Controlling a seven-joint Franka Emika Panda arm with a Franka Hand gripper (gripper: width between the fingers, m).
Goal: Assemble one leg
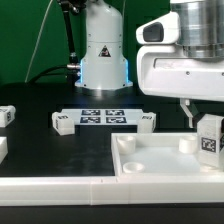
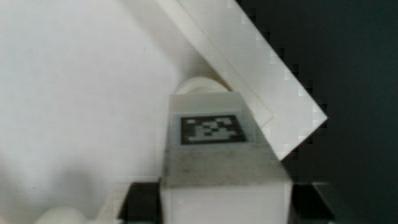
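Leg gripped at the exterior view's right, over the tray.
From the left: the marker board (image 1: 100, 117) lies flat on the table; the white tray (image 1: 120, 155) sits nearer; the gripper (image 1: 200, 128) clamps the leg (image 1: 209, 140), tag visible.

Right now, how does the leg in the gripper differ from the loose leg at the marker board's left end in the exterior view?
The held leg is clamped in the gripper; the loose leg lies free. The held leg is at the tray's corner; the loose leg sits on the table. Both are small white tagged blocks.
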